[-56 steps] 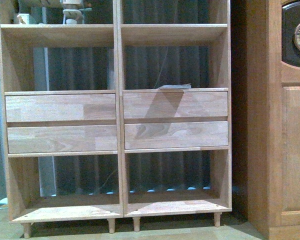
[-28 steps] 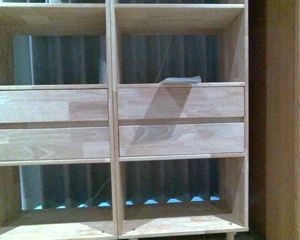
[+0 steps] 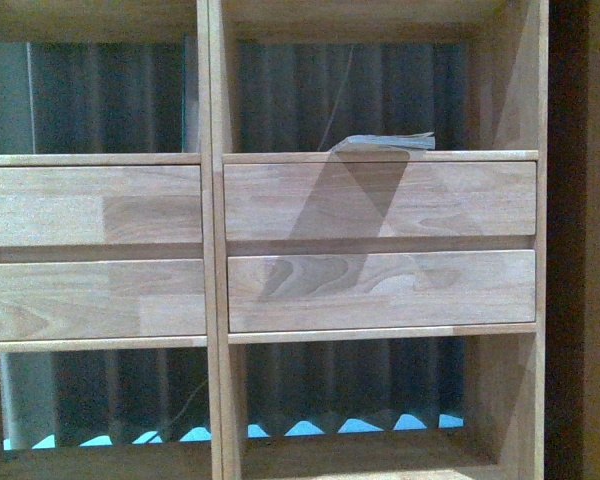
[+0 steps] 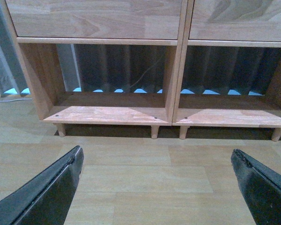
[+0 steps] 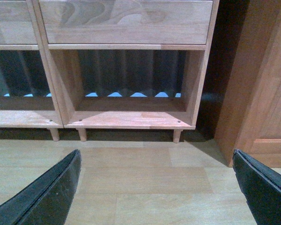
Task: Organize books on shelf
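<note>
The pale wood shelf [image 3: 212, 240] fills the front view, with its plank-fronted drawers [image 3: 378, 200] across the middle. A thin pale book [image 3: 385, 143] lies flat in the right cubby, just above the upper right drawer. A slim dark book [image 3: 187, 95] stands upright against the divider in the left cubby. No arm shows in the front view. My left gripper [image 4: 157, 185] is open and empty above the wood floor, in front of the shelf's bottom cubbies [image 4: 114, 79]. My right gripper [image 5: 157, 187] is open and empty above the floor before the bottom right cubby [image 5: 131, 79].
A redder brown cabinet [image 5: 262, 93] stands right of the shelf, with a dark gap between them. Dark pleated curtains [image 3: 350, 95] hang behind the backless shelf. The shelf stands on short legs [image 4: 154, 132] on the wood floor [image 4: 154, 164].
The front view has closed in on the shelf and shifted: the legs have left the frame, the top shelf and the brown cabinet are mostly out of it, and the drawers look larger.
</note>
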